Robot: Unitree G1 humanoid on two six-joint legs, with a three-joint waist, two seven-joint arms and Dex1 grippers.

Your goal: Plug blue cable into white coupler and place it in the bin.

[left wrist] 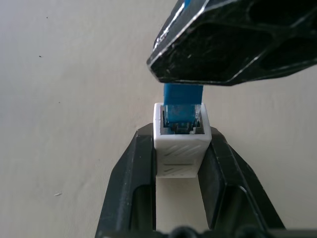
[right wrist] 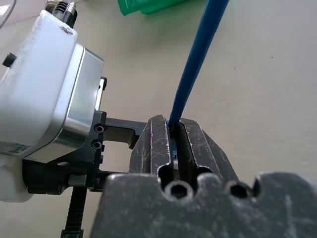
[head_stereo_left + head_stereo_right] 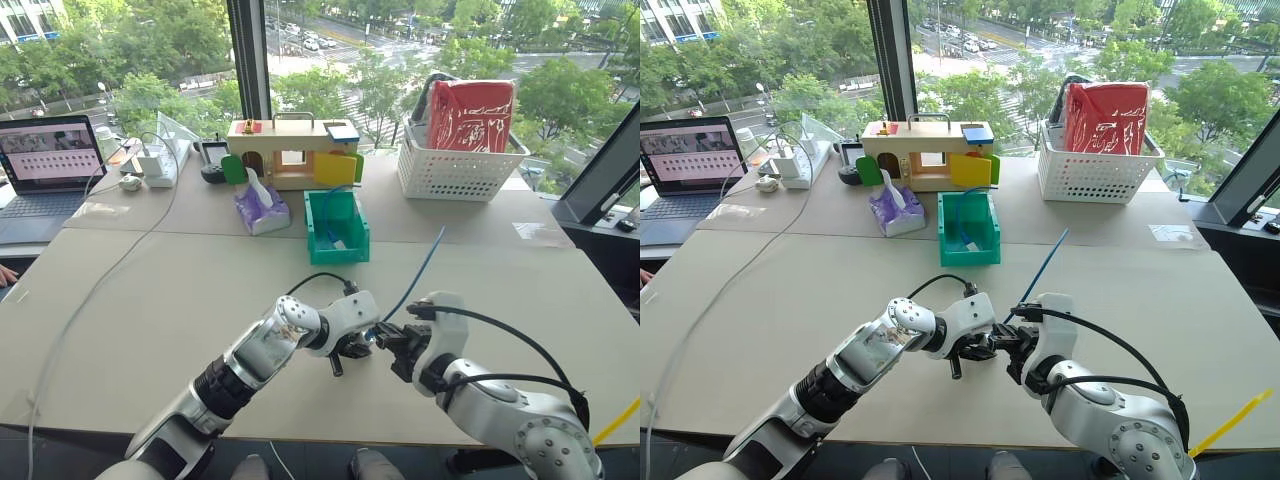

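Left eye view shows both arms meeting low over the near middle of the tabletop [image 3: 180,290]. The left gripper [image 3: 358,347] and right gripper [image 3: 392,342] face each other, tips almost touching. The blue cable [image 3: 420,268] rises from between them, slanting up and to the right toward the far side. The bin [image 3: 337,228] stands farther back, near the middle, beside a purple tissue pack [image 3: 260,210]; a white lattice basket [image 3: 455,172] sits far right and a laptop [image 3: 45,165] far left.

Left wrist view has the left fingers [image 1: 130,183] narrowed onto the white coupler [image 1: 181,144], clamping its sides, with the cable's blue plug sitting in its socket.

Right wrist view has the right fingers [image 2: 156,148] pinched tight on the cable just behind the plug.
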